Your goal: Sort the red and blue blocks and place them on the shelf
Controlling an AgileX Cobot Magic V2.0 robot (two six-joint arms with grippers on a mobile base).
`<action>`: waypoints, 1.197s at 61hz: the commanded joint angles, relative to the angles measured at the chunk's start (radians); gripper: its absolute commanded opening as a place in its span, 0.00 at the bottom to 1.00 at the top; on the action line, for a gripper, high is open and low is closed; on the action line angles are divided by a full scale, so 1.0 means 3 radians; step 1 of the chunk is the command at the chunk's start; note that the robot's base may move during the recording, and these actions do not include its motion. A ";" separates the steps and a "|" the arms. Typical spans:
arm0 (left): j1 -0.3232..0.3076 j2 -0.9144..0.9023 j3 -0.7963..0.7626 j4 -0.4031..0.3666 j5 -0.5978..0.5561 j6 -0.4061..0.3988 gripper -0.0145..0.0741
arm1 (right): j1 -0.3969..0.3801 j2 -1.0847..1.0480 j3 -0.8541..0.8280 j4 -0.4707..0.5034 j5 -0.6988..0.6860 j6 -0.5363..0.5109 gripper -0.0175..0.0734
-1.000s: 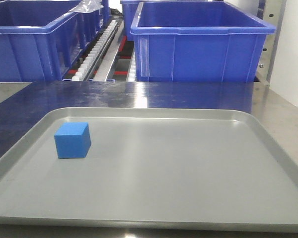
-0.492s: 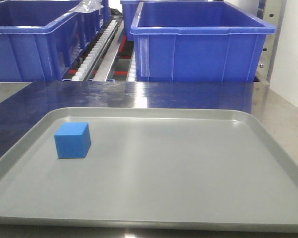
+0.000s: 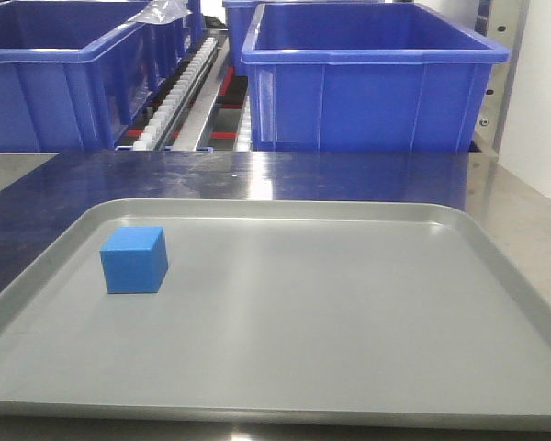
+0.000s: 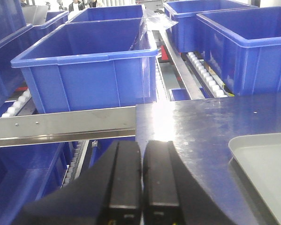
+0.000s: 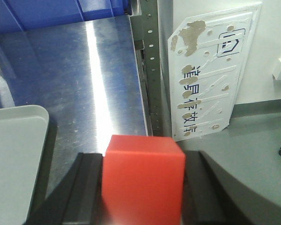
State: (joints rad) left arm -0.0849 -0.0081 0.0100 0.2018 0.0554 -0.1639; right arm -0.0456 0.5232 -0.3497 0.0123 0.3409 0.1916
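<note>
Pinching the red block (image 5: 144,164) between its two black fingers, the right gripper (image 5: 144,199) was held over a steel tabletop (image 5: 84,70). It sat just beside the rounded corner of a grey tray (image 5: 14,150) and near a perforated metal post (image 5: 150,61). The left gripper (image 4: 142,154) had its fingers pressed together with nothing between them. It pointed toward the shelf (image 4: 61,125), whose brushed steel front rail crossed the left wrist view, with white rollers (image 4: 203,72) running back between the rows. Large blue bins (image 4: 93,70) sat on the shelf. In the front view, the blue block (image 3: 134,260) rested flat on the tray, close to its left rim.
</note>
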 commanded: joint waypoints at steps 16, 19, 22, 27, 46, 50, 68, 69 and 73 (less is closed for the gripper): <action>-0.0014 -0.0056 0.0139 -0.0005 -0.0275 -0.0016 0.30 | -0.0023 0.0000 -0.0094 -0.0041 -0.0243 -0.0035 0.25; -0.0014 -0.0056 0.0139 -0.0005 -0.0275 -0.0016 0.30 | -0.0023 0.0000 -0.0094 -0.0041 -0.0243 -0.0035 0.25; -0.0014 -0.0056 0.0139 -0.0005 -0.0275 -0.0016 0.30 | -0.0023 0.0000 -0.0094 -0.0041 -0.0243 -0.0035 0.25; -0.0014 -0.0056 0.0139 -0.0005 -0.0275 -0.0016 0.30 | -0.0023 0.0000 -0.0094 -0.0041 -0.0243 -0.0035 0.25; -0.0014 -0.0056 0.0139 -0.0005 -0.0275 -0.0016 0.30 | -0.0023 0.0000 -0.0094 -0.0041 -0.0243 -0.0035 0.25; -0.0014 -0.0056 0.0139 -0.0005 -0.0275 -0.0016 0.30 | -0.0023 0.0000 -0.0094 -0.0041 -0.0243 -0.0035 0.25; -0.0014 -0.0056 0.0139 -0.0005 -0.0275 -0.0016 0.30 | -0.0023 0.0000 -0.0094 -0.0041 -0.0243 -0.0035 0.25; -0.0014 -0.0056 0.0139 -0.0005 -0.0275 -0.0016 0.30 | -0.0023 0.0000 -0.0094 -0.0041 -0.0243 -0.0035 0.25; -0.0014 -0.0056 0.0139 -0.0005 -0.0275 -0.0016 0.30 | -0.0023 0.0000 -0.0094 -0.0041 -0.0243 -0.0035 0.25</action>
State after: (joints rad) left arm -0.0849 -0.0081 0.0100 0.2018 0.0554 -0.1639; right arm -0.0456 0.5232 -0.3497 0.0123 0.3414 0.1916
